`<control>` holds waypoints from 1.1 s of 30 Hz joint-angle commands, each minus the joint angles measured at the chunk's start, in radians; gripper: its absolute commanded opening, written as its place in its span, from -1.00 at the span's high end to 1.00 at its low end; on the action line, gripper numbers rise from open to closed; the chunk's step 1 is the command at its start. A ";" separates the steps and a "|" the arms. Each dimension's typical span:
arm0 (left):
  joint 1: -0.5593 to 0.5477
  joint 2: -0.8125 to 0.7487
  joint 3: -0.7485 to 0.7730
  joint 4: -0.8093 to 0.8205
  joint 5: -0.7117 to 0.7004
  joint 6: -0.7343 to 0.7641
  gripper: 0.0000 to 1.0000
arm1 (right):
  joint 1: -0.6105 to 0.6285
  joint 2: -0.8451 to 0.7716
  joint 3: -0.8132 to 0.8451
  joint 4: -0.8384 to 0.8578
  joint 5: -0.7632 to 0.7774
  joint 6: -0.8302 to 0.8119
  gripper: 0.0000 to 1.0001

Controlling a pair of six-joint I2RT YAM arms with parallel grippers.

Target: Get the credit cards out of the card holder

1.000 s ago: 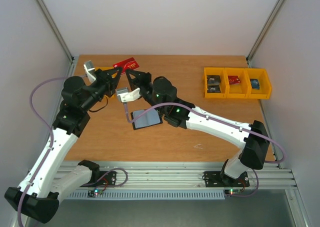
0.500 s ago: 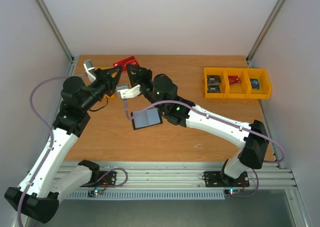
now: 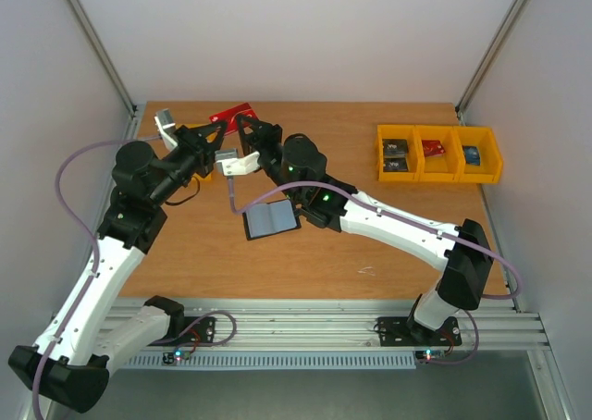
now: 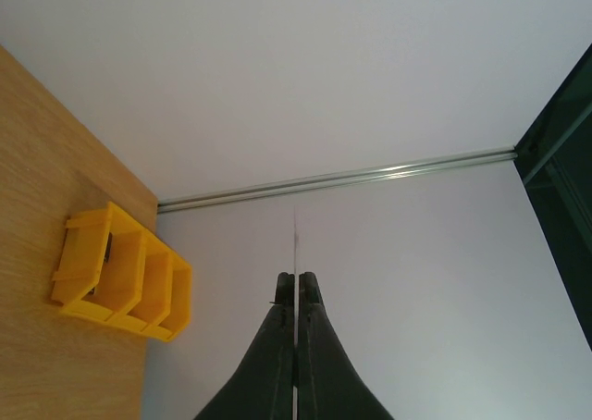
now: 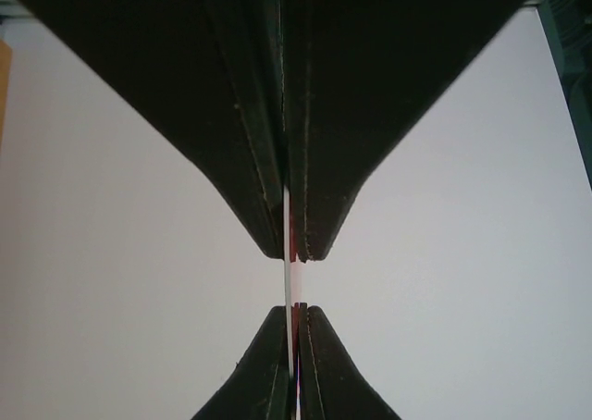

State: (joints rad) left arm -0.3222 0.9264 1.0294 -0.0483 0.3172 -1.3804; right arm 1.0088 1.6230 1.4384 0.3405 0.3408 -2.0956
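Red card (image 3: 231, 115), long axis left-right, between left tool (image 3: 220, 134) and right tool (image 3: 246, 129)

The wooden table (image 3: 370, 244) is carrying at least three things directly on its top. The wallet (image 3: 270, 220) is lying open and flat with its blue-grey inside facing up. It is lying on the near side of both the left gripper (image 3: 220, 130) and the right gripper (image 3: 242, 122), closer to the arm bases and partly under the right arm's wrist. The yellow bins (image 3: 439, 175), three compartments joined in a row, are sitting well off to the right of the right gripper, near the table's far right corner. Small dark items are lying in the left compartment, a red one in the middle one, and a bluish dark one in the right one.
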 commanded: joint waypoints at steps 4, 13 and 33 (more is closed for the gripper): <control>-0.003 -0.006 -0.017 -0.001 -0.012 0.004 0.36 | -0.008 -0.020 0.046 -0.021 0.023 -0.090 0.98; 0.044 -0.070 -0.109 0.023 -0.096 0.177 -0.99 | -0.136 -0.142 0.037 -0.310 0.003 0.121 0.98; 0.255 -0.182 -0.399 0.031 -0.132 0.455 -0.99 | -1.228 -0.055 -0.062 -0.836 -0.579 0.258 0.97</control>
State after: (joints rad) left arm -0.0822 0.7250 0.6357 -0.0692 0.1860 -0.9745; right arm -0.1444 1.4933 1.3735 -0.5163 -0.1471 -1.7870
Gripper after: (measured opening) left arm 0.994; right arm 0.013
